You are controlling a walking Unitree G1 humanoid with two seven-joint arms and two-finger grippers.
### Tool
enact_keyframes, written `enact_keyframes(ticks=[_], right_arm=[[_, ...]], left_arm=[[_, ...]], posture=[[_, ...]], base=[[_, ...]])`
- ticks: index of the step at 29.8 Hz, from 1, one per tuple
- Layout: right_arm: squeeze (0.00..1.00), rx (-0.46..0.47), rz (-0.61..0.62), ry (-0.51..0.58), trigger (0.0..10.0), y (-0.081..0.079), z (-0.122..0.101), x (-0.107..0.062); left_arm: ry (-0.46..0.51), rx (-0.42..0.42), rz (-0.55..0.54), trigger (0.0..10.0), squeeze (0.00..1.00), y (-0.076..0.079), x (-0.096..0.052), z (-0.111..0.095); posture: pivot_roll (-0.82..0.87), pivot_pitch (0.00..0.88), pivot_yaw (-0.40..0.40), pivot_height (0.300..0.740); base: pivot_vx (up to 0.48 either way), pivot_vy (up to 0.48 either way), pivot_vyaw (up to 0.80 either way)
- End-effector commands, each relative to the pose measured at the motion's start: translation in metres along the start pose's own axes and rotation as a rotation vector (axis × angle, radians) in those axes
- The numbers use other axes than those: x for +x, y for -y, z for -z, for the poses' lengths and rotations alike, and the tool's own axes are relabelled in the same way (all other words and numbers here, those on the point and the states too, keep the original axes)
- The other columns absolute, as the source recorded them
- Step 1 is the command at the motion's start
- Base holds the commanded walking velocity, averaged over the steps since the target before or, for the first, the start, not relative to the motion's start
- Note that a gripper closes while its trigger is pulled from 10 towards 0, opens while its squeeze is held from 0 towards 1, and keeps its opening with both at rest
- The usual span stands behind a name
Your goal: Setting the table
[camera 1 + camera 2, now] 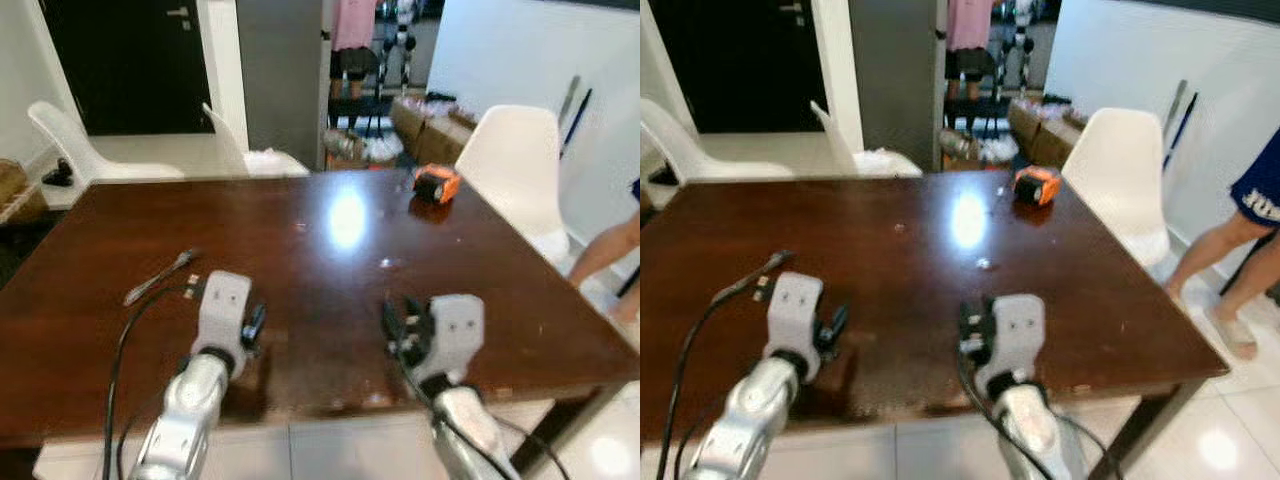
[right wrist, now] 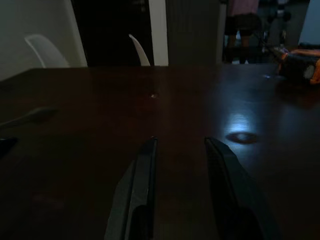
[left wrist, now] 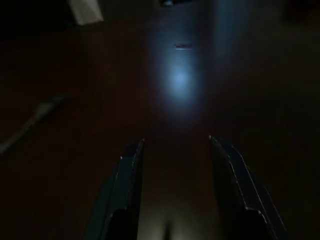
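Here, both grippers, left (image 1: 254, 325) and right (image 1: 396, 327), hover low over the near counter (image 1: 330, 270) edge, fingers released and empty, apparently poised to begin. A utensil (image 1: 158, 277) lies at ten o'clock of the left gripper. Farther off, at one o'clock, sits an orange tape measure (image 1: 436, 183); white chairs (image 1: 510, 160) ring the counter.

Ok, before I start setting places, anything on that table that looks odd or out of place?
Yes. An orange tape measure sits near the far right corner of the table, not tableware. The cable beside the left gripper is the gripper's own. A few small specks dot the middle.
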State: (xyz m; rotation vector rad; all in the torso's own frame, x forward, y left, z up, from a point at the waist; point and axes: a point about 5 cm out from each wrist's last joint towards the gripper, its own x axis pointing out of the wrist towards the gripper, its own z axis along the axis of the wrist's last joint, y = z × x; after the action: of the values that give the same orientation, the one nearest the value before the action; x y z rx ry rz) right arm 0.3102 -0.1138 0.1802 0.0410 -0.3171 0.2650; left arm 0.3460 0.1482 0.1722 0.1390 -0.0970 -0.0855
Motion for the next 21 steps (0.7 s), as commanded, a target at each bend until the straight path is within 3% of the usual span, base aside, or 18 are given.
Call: enact_keyframes(ticks=[1,2,7,12,14,17,21], right_arm=[[0.0,0.021,-0.022,-0.016,10.0,-0.006,0.004,0.001],[0.0,0.021,-0.022,-0.016,10.0,-0.006,0.004,0.001],[0.0,0.034,-0.014,-0.026,10.0,-0.003,0.006,0.001],[0.0,0.023,0.008,-0.027,10.0,0.004,0.005,-0.002],[0.0,0.023,0.013,-0.026,10.0,0.006,0.005,-0.003],[0.0,0.039,-0.016,-0.036,10.0,0.005,0.006,-0.005],[0.0,0.061,-0.075,-0.032,10.0,-0.003,0.005,-0.005]], left_arm=[[-0.061,0.02,-0.094,10.0,0.0,-0.024,-0.007,0.015],[-0.061,0.02,-0.094,10.0,0.0,-0.024,-0.007,0.015],[-0.095,0.063,-0.221,10.0,0.0,-0.065,-0.015,0.02],[-0.119,0.093,-0.233,10.0,0.0,-0.078,-0.016,0.023],[-0.131,0.094,-0.22,10.0,0.0,-0.083,-0.017,0.024],[-0.17,0.071,-0.107,10.0,0.0,-0.086,-0.024,0.029],[-0.191,0.001,-0.039,10.0,0.0,-0.094,-0.033,0.031]], posture=[[0.04,0.138,0.065,0.74],[0.04,0.138,0.065,0.74],[0.04,0.141,0.065,0.74],[0.03,0.142,0.071,0.74],[0.03,0.142,0.074,0.74],[0.03,0.143,0.076,0.74],[0.04,0.146,0.074,0.74]], base=[[0.405,0.0,0.0],[0.405,0.0,0.0],[0.403,0.0,0.0],[0.4,0.0,0.0],[0.394,0.0,0.0],[0.369,0.0,0.0],[0.0,0.0,0.0]])
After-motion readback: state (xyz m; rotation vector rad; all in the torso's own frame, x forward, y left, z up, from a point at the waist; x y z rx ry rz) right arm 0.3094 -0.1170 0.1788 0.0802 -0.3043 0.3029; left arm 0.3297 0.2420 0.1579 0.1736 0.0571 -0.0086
